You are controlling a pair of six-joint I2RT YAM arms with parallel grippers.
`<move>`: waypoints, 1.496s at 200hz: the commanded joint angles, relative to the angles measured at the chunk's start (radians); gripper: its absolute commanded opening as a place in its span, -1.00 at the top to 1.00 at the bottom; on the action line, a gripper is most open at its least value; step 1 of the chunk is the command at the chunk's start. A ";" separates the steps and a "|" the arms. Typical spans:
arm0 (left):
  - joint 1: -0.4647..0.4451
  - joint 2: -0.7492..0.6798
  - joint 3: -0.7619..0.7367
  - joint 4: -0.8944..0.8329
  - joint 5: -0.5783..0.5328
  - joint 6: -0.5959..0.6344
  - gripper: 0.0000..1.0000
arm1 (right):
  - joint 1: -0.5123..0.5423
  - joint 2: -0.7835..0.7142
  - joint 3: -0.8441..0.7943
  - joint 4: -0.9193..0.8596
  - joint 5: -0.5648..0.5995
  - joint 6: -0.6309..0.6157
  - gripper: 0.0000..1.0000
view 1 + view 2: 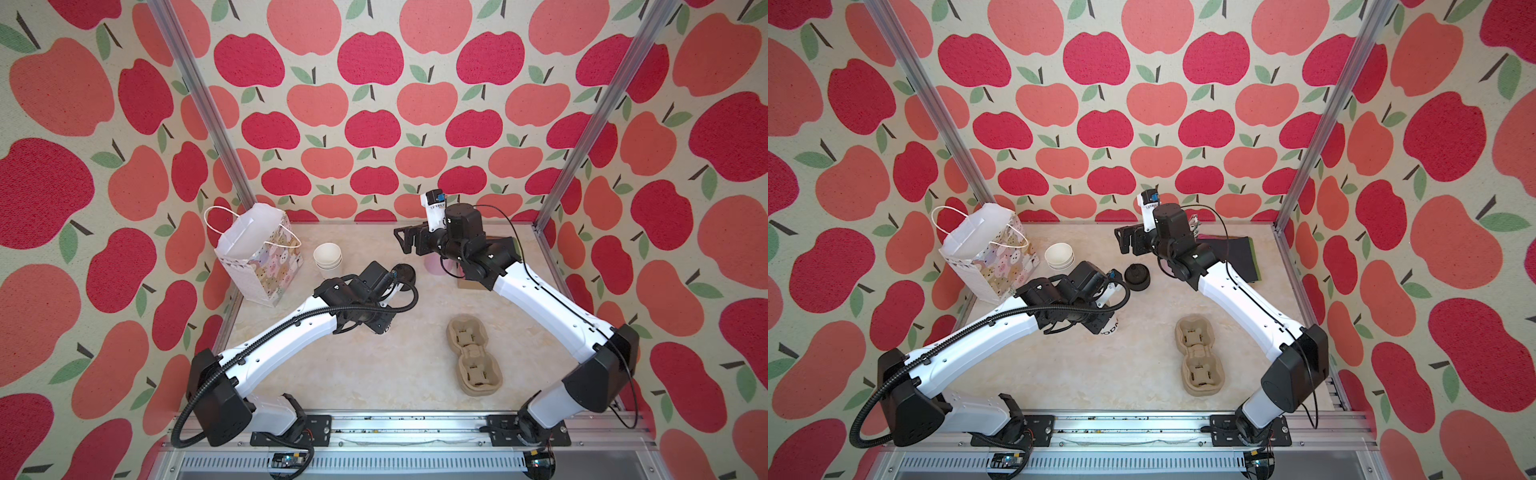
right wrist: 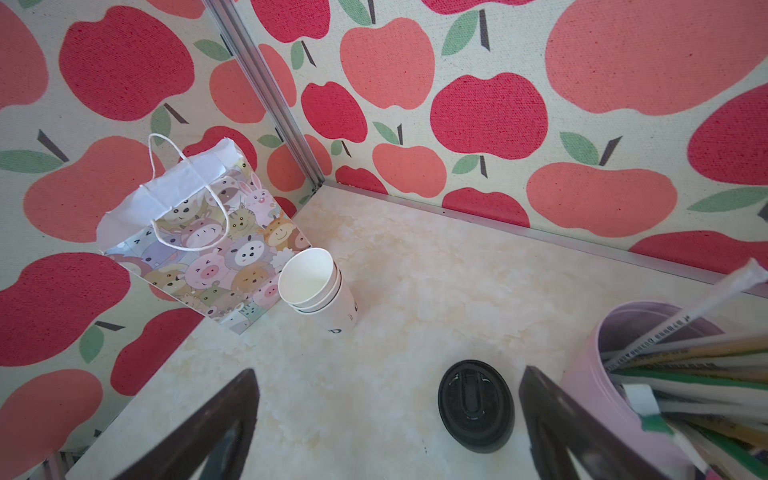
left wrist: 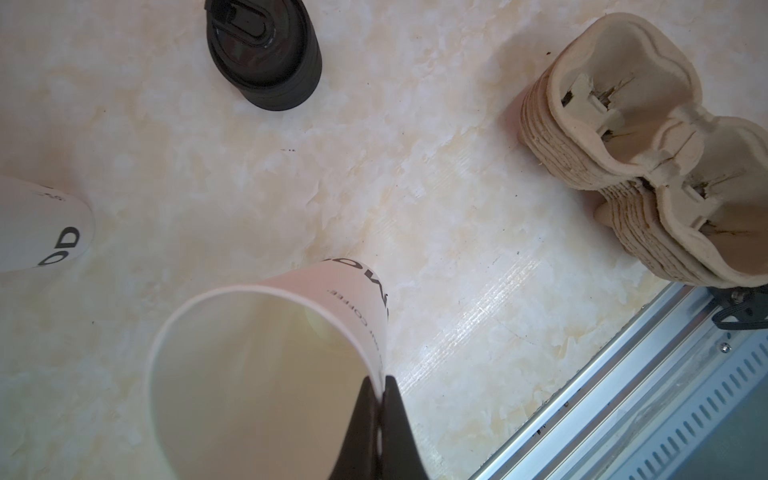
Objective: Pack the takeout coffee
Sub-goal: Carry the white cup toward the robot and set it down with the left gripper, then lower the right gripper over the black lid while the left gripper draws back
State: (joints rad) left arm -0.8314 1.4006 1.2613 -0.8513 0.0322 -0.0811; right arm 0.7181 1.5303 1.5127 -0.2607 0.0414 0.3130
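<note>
pulp cup carriers [image 1: 473, 357]: the stack lies nearest you, on the near side of the black lid [image 2: 476, 405] toward your right arm. Both wells of the top carrier are empty.
left gripper [image 3: 381, 384]: clamped tight on the rim of the lettered white paper cup [image 3: 266, 365], one finger inside the wall and one outside.
lettered white paper cup: open-mouthed and tilted, on the near side of the black lid and apart from it. You cannot tell whether its base touches the table.
black lid: flat on the table, on no cup.
right gripper [image 2: 388, 374]: jaws spread wide, holding nothing, hanging over the far side of the black lid.
pink cup of straws [image 2: 623, 374]: just beside the black lid, toward your right arm.
stack of white paper cups [image 2: 318, 286]: beyond the black lid, toward your left arm.
gift bag [image 1: 257, 257]: upright, mouth open, past that stack from the black lid. You can see nothing packed in it.
progress: early, by my reading. You have one cup in hand; lidding it, seating it in a carrier and bagging it are not yet done.
</note>
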 commanded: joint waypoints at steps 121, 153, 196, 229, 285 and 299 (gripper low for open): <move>-0.178 0.227 0.004 0.054 -0.095 -0.002 0.90 | -0.151 -0.270 -0.269 -0.125 0.032 -0.055 -0.99; -0.178 0.208 0.022 0.041 -0.100 -0.001 0.50 | -0.151 -0.250 -0.241 -0.153 0.013 -0.090 -0.99; -0.170 0.125 0.076 0.037 -0.130 0.010 -0.22 | -0.128 -0.203 -0.182 -0.207 0.014 -0.161 -0.99; -0.085 -0.019 0.076 0.094 -0.176 0.026 -0.56 | -0.061 -0.106 -0.082 -0.276 0.066 -0.246 -0.99; 0.196 -0.296 -0.067 0.173 -0.103 0.048 -0.97 | 0.004 0.185 0.181 -0.457 0.085 -0.305 -0.99; 0.264 -0.353 -0.102 0.173 -0.064 0.043 -0.98 | 0.012 0.264 0.245 -0.501 0.096 -0.309 -0.99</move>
State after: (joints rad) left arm -0.6456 1.1069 1.2221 -0.6849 -0.0887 -0.0509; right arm 0.7185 1.6897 1.6623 -0.6247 0.1074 0.0460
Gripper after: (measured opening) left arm 0.990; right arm 0.993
